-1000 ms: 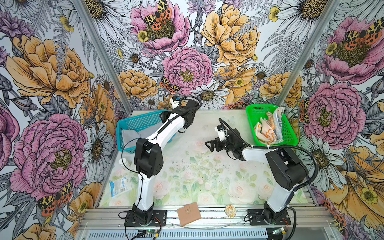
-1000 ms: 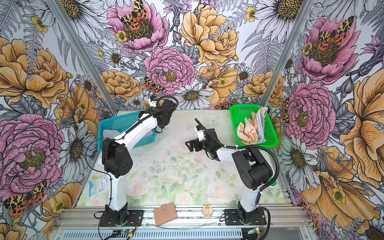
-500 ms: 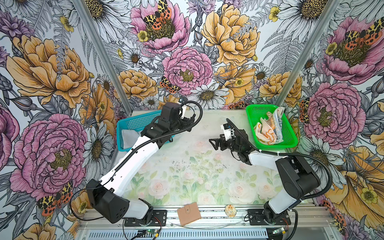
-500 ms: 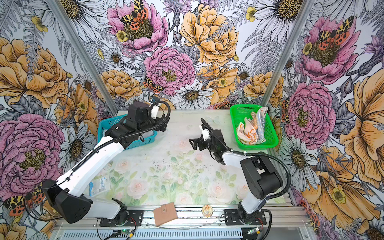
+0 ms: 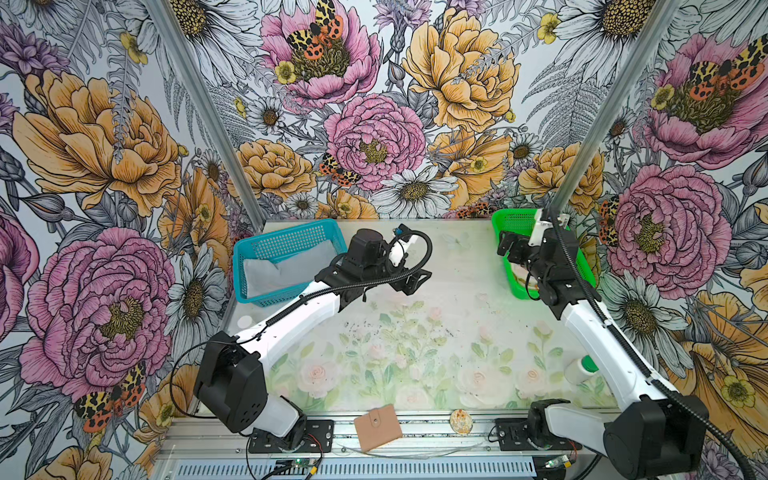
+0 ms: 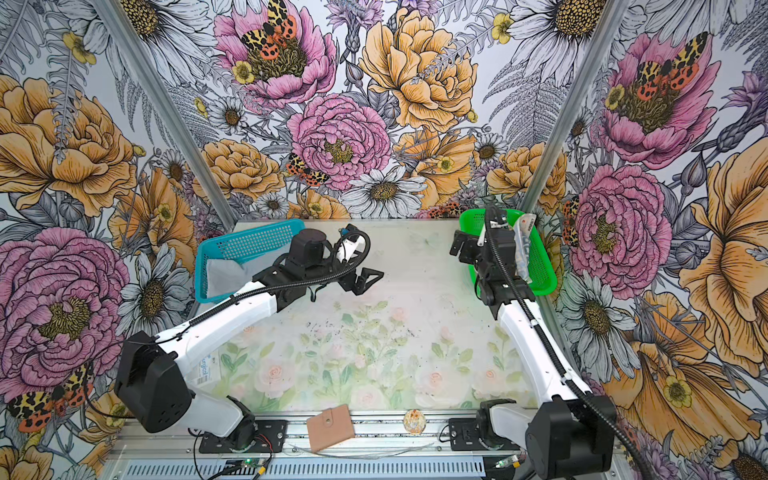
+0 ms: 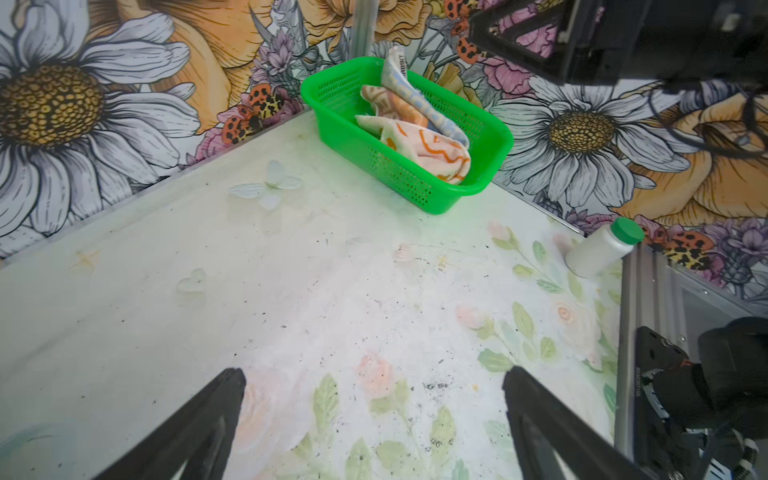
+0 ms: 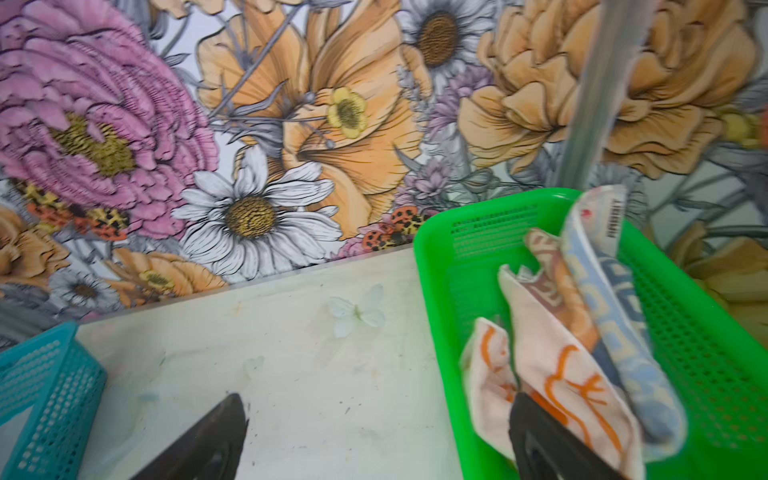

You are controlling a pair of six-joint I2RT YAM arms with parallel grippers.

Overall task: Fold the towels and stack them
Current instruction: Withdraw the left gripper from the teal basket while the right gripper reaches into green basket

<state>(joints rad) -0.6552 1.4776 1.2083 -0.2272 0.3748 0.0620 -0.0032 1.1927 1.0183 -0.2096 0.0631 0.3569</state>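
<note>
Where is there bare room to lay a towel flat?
The middle of the table, between blue basket and green basket, down to the tan wallet; left gripper hovers over its rear. Crowded: green basket, holding flowered towel and lettered towel, right gripper over its rim.

The floral-print bench point(image 5: 415, 332) carries a blue basket point(image 5: 291, 243) at far left, a green basket point(image 5: 515, 217) at far right, a bottle point(image 5: 579, 370) standing near right, and possibly a packet point(image 6: 203, 373), mostly hidden, near left.
</note>
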